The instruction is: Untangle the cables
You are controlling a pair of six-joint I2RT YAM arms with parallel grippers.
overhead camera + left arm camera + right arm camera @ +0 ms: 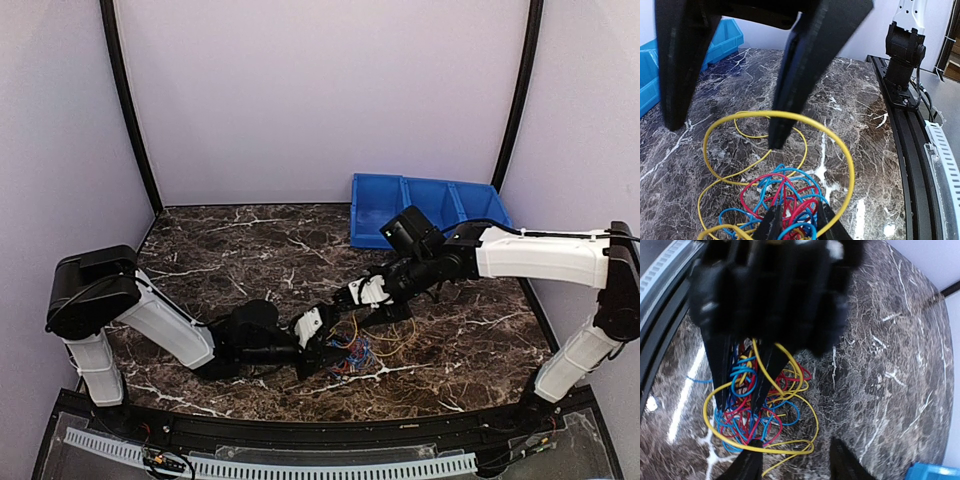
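Two grippers crowd one small patch of marble near the front of the table [250, 240]. The cables [355, 352] lie there in a loose knot of red, blue and yellow, partly held up off the surface between the two wrists and well apart from the blue bin [425, 205] at the far right edge.

Down in the thick of it sits the left gripper [801, 225]. Its jaws stand only a little apart, pinched on a bunch of red and blue strands that fills the gap between them. The right wrist view shows those same fingers [720, 370] planted in the heap, with blue wire packed between them and a yellow strand running up alongside.

Over the tangle from the far side comes the right gripper [796, 462], jaws apart, nothing clamped between them. One of its fingers [805, 65] points its tip inside the outline of a big yellow loop [852, 175] that rings the knot; whether tip and wire touch, I can't tell. The other finger hangs outside that loop, over bare marble. In its own wrist view a yellow strand runs right past one fingertip, and contact there is unclear too.
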